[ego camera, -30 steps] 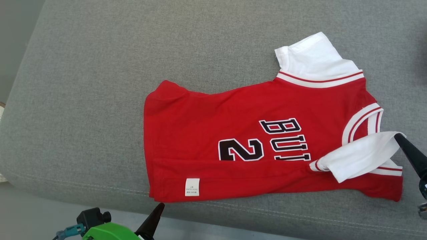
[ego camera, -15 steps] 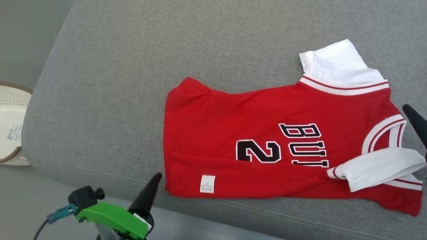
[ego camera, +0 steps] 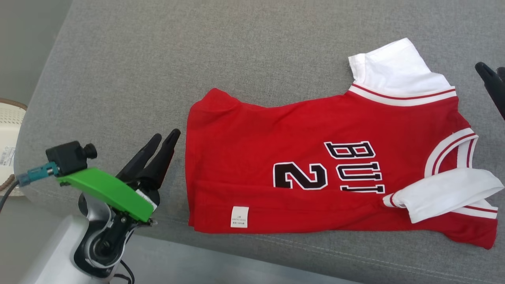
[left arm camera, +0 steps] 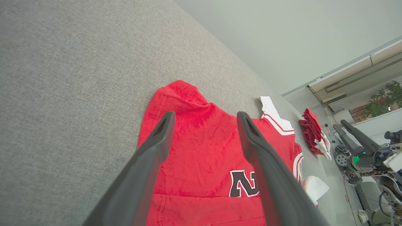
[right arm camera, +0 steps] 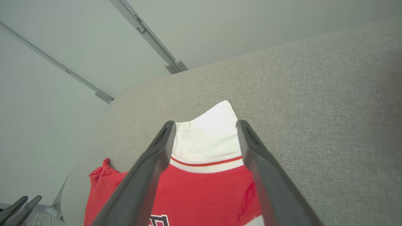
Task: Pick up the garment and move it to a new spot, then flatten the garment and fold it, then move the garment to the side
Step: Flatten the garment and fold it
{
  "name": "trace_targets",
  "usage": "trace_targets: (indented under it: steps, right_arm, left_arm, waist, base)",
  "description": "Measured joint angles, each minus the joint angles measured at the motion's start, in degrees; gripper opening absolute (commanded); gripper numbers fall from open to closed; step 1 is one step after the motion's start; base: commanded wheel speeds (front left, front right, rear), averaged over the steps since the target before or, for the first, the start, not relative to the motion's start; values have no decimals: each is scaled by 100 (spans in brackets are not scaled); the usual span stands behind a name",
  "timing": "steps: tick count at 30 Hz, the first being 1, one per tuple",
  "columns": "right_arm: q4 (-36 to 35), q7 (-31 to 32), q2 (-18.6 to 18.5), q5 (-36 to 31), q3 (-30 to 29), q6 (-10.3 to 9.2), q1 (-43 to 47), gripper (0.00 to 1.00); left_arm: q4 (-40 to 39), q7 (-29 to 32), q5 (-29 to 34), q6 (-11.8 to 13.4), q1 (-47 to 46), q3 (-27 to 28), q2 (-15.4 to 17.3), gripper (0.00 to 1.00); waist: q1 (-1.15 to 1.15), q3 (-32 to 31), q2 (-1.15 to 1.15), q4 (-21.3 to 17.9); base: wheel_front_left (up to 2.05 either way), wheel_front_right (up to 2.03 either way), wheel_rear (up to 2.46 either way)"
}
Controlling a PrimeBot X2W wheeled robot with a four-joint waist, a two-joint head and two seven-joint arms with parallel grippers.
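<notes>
— How do the fingers stand?
— Left gripper: tapered dark fingers parted, nothing between them, just beside the hemmed end of the garment. Right gripper: parted too, empty, aimed at a white sleeve.
— And the garment?
— Smooth red knit, black lettering, striped white trim, lying flat on the coarse grey woven cushion; the other sleeve is folded across.

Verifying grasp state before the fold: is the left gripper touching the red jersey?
Apart. The head view shows a strip of grey cushion between the left gripper and the near edge of the red jersey.
</notes>
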Motion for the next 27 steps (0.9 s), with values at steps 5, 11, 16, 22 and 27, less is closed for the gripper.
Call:
trace_targets:
  steps: [5,11,16,22,27]
  right_arm:
    - [264,489,21,-301,67,1,-656,100]
    - [593,965,201,-487,138,1,-1222,100]
    - [824,1445,427,-745,390,1,-1575,100]
    - [1168,1873,672,-970,437,0,-1950,100]
    - [1348,2191,907,-1115,513,1,-2238,100]
  left_arm:
    - [341,468,-125,-99,-616,-151,-19,100]
    - [824,808,-197,-162,-1082,-204,-36,100]
    - [1249,1013,-211,-254,-1360,-330,-103,100]
    - [1603,1157,-297,-328,-1652,-379,-258,100]
    - [1863,1252,-372,-385,-1844,-376,-271,100]
  waist:
    - [0,306,0,-36]
    - [0,645,0,-59]
    - [0,936,0,-71]
    - [0,1128,0,-51]
    - [1,1189,0,-42]
  base:
    - [0,0,0]
    - [0,0,0]
    - [0,0,0]
    - [0,0,0]
    - [0,0,0]
